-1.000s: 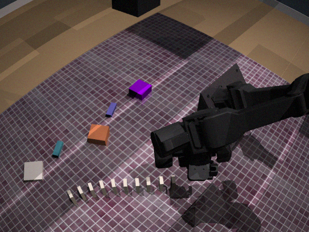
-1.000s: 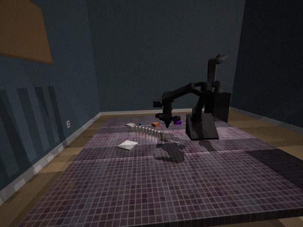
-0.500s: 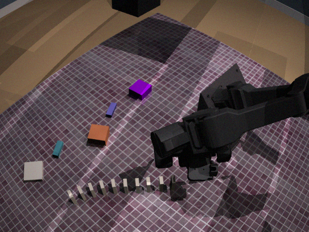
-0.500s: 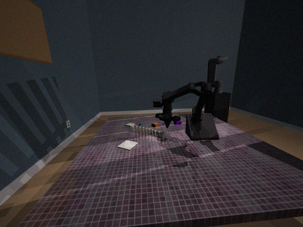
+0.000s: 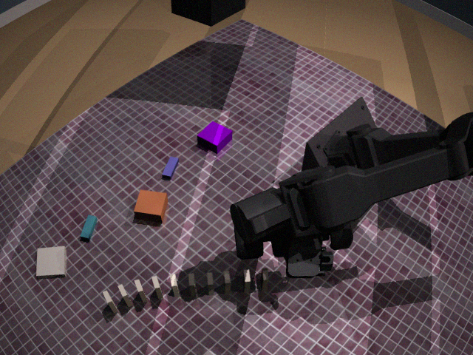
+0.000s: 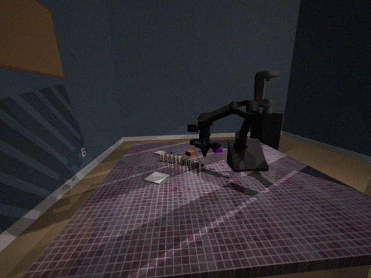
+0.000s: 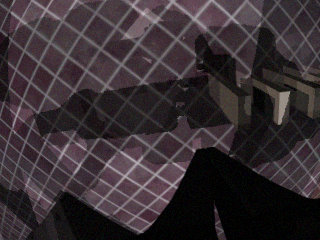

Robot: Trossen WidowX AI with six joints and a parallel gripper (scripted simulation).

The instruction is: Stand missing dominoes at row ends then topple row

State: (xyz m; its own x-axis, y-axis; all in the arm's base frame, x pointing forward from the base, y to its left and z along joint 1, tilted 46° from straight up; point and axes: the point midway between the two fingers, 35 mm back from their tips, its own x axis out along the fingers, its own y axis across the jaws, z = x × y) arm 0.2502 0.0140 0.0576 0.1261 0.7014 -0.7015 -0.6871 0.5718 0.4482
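Note:
A curved row of several pale dominoes stands upright, from the left end domino (image 5: 109, 302) to the right end domino (image 5: 264, 282) (image 6: 199, 167) (image 7: 231, 102). The right part of the row lies in the arm's shadow. My gripper (image 6: 204, 155) (image 7: 204, 156) is shut with nothing between its fingers. It hangs above the table near the right end of the row, apart from the dominoes. In the top view the arm hides the fingertips.
Behind the row are a white block (image 5: 51, 261), a teal bar (image 5: 89, 226), an orange block (image 5: 151, 204) (image 6: 190, 152), a blue bar (image 5: 171, 167) and a purple block (image 5: 215, 135) (image 6: 218, 150). A flat white tile (image 6: 156, 177) lies on the row's other side.

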